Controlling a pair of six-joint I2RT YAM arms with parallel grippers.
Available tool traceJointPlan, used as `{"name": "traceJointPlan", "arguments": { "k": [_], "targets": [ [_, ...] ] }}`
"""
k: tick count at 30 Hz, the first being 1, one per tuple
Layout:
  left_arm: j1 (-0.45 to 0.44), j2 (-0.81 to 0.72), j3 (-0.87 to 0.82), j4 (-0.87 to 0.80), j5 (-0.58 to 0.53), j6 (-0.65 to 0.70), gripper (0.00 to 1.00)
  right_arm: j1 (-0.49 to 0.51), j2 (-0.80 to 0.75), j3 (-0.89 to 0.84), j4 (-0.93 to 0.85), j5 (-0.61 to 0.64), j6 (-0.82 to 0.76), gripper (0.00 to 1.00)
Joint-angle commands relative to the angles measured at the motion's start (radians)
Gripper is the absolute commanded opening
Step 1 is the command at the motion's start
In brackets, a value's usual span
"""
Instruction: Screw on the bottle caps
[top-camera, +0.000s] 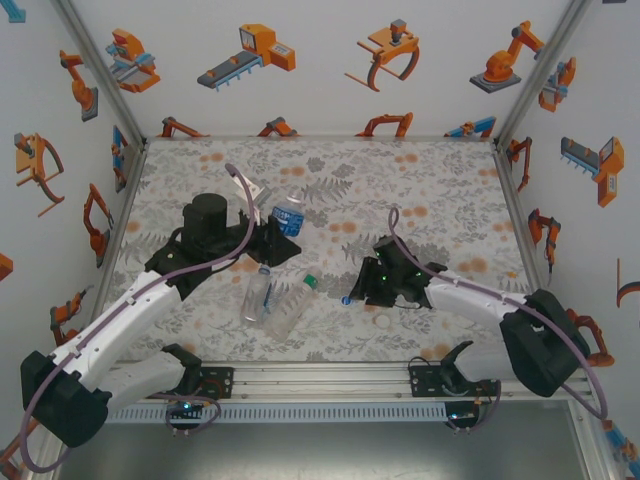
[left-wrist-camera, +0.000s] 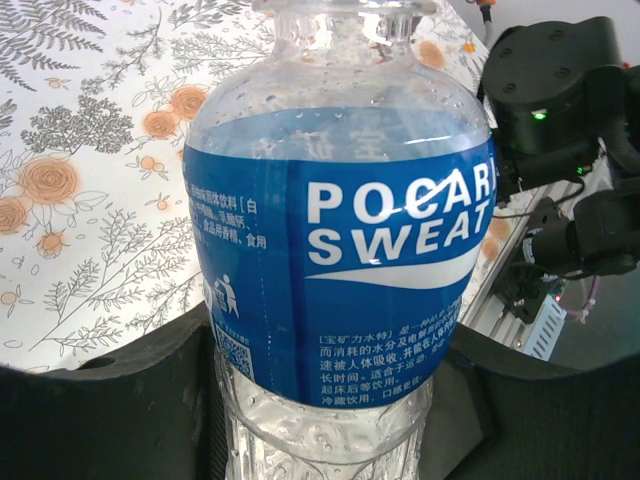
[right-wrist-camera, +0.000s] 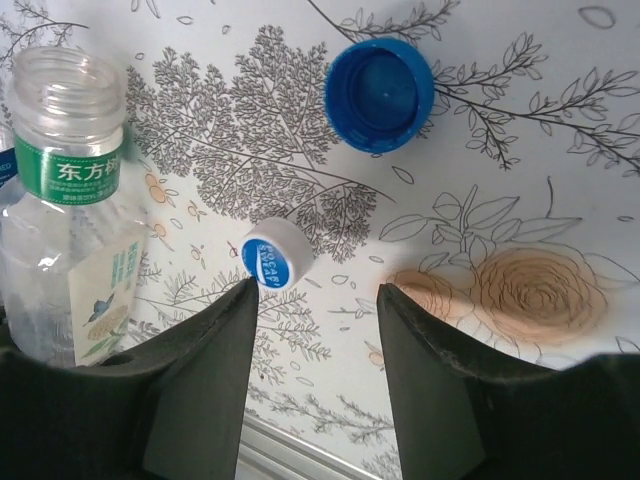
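Going after the small white cap (right-wrist-camera: 274, 253), on the surface (right-wrist-camera: 560, 150) just off one tip of the open, empty right jaws, with a blue cap (right-wrist-camera: 379, 95) farther ahead. Gripping the blue-labelled bottle (left-wrist-camera: 340, 260) in the left jaws. Probably needing a sideways nudge to straddle the cap.

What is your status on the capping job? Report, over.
Left fingers shut on blue-label bottle. Right fingers open, empty; small blue-and-white cap just ahead. Bigger blue cap beyond, not in the way.
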Motion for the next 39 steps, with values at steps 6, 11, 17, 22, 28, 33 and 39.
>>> {"name": "traceJointPlan", "arguments": {
  "k": [6, 11, 17, 22, 28, 33, 39],
  "targets": [
    [0.009, -0.097, -0.065, 0.150, -0.087, -0.091, 0.00, 0.155, 0.056, 0.218, -0.277, 0.271, -0.173, 0.49],
    [0.010, -0.154, -0.122, 0.265, 0.038, -0.079, 0.00, 0.237, 0.117, 0.261, -0.259, 0.332, -0.232, 0.50],
    [0.010, -0.157, -0.123, 0.251, 0.044, -0.084, 0.00, 0.279, 0.192, 0.302, -0.247, 0.366, -0.260, 0.50],
    [0.010, -0.183, -0.138, 0.257, -0.111, -0.204, 0.00, 0.281, 0.232, 0.324, -0.236, 0.354, -0.267, 0.49],
    [0.022, -0.250, -0.210, 0.353, -0.085, -0.256, 0.13, 0.282, 0.274, 0.334, -0.220, 0.325, -0.264, 0.45],
    [0.049, -0.243, -0.163, 0.244, -0.038, -0.207, 0.20, 0.281, 0.292, 0.338, -0.218, 0.323, -0.254, 0.40],
    [0.049, -0.107, 0.107, -0.118, -0.032, -0.158, 0.00, 0.282, 0.313, 0.344, -0.213, 0.310, -0.248, 0.37]
  ]
}}
